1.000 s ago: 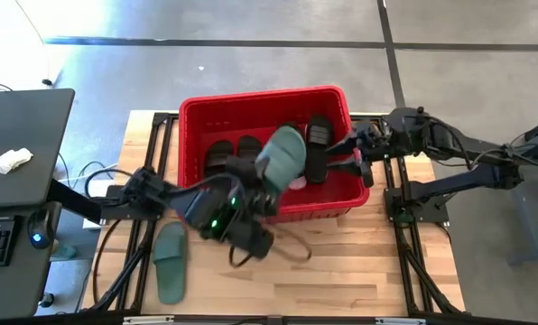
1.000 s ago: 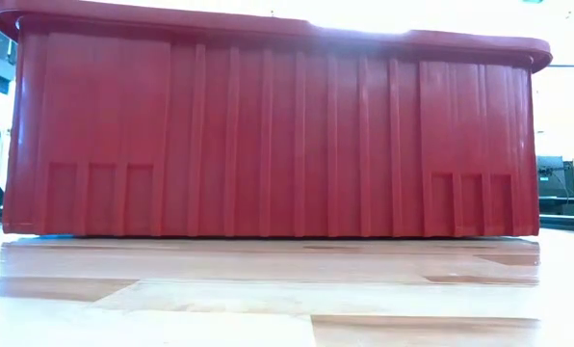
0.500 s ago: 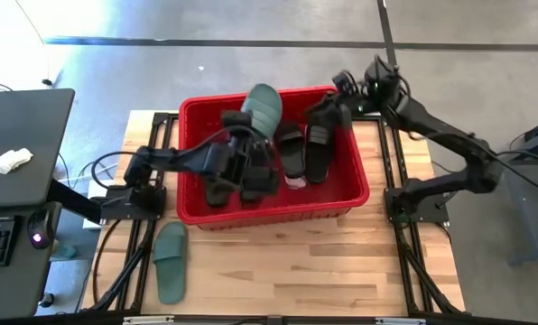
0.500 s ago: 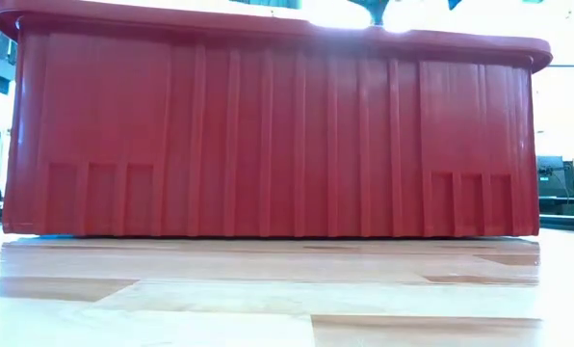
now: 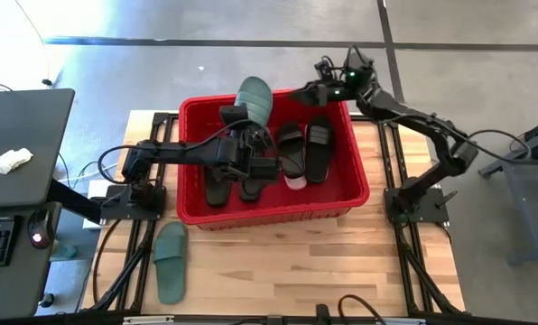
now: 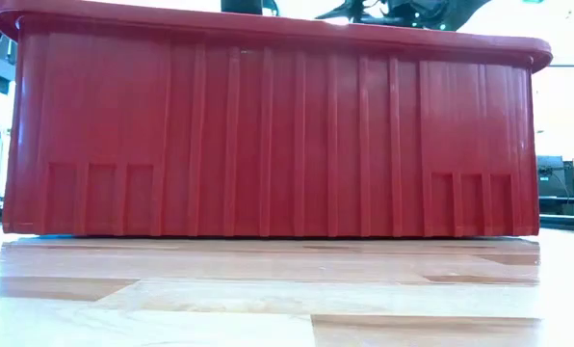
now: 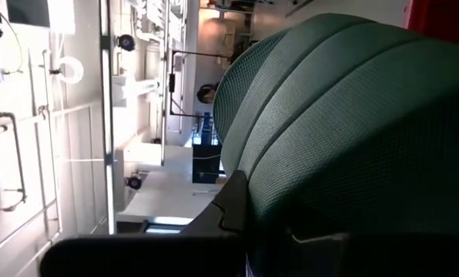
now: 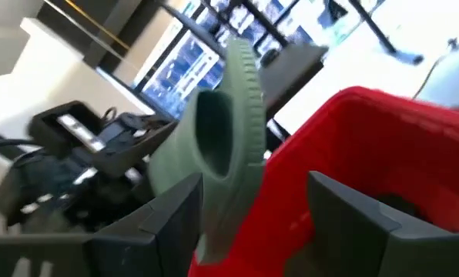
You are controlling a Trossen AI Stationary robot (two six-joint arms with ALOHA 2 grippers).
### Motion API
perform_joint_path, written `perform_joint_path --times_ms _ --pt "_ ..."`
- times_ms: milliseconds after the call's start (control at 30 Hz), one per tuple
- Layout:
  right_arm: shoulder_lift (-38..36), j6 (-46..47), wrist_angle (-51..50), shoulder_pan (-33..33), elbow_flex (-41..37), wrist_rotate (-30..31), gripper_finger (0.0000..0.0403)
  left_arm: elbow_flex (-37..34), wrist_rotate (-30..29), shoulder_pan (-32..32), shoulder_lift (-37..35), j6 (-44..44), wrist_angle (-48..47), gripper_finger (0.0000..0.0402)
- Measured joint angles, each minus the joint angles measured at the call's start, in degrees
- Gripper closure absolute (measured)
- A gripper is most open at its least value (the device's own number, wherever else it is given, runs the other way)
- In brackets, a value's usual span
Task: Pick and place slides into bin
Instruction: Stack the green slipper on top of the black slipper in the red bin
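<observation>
The red bin (image 5: 190, 162) stands at the middle of the wooden table; its near wall (image 6: 268, 135) fills the low view. Several black slides (image 5: 305, 149) and a pale pink one (image 5: 296, 183) lie on its floor. My left gripper (image 5: 251, 125) hovers over the bin, shut on a sage green slide (image 5: 255, 97) that reaches out over the far rim. A second green slide (image 5: 170, 262) lies flat on the table in front of the bin's left corner. My right gripper (image 5: 307, 90) hangs open above the far rim, right of the held slide (image 8: 229, 131). My left gripper pinches the green slide by its near end (image 5: 252, 116) between its two fingers (image 7: 237, 200), which reach level along the slide. The slide is lifted clear and sticks out past the fingers over the bin's far rim (image 5: 251, 94).
A black desk (image 5: 25, 135) with a keyboard and a white rag stands left of the table. Black frame rails (image 5: 395, 171) run along both sides of the bin. Bare wood (image 5: 296, 262) lies in front of the bin.
My left gripper has carried the green slide from the bin's near wall toward the far edge, across the bin; the slide now points past the far rim. My right gripper has swung from the bin's right side to its far rim, staying open.
</observation>
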Motion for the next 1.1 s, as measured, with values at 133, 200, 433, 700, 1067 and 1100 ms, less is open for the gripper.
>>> perform_joint_path --times_ms 133,200,433,700,1067,1100 --pt "2.6 -0.2 6.3 1.3 0.0 1.8 0.0181 0.0 -0.5 0.0 0.0 -1.3 0.0 0.0401" --pt "3.6 1.2 9.2 1.2 0.0 1.8 0.0181 0.0 -0.4 0.0 0.0 -2.3 0.1 0.0401" --pt "6.0 2.7 12.4 2.2 0.0 0.2 0.0181 0.0 -0.3 0.0 0.0 -3.1 1.2 0.0401" --pt "7.1 3.4 17.5 3.8 0.0 0.0 0.0181 0.0 0.5 0.0 0.0 -3.0 1.7 0.0401" --pt "7.1 3.4 17.6 5.9 0.0 2.5 0.0181 0.1 1.0 0.0 0.0 -3.0 2.5 0.0401" --pt "7.1 3.1 17.2 6.0 0.0 2.9 0.0181 0.1 1.3 0.0 0.0 -3.0 3.0 0.0401"
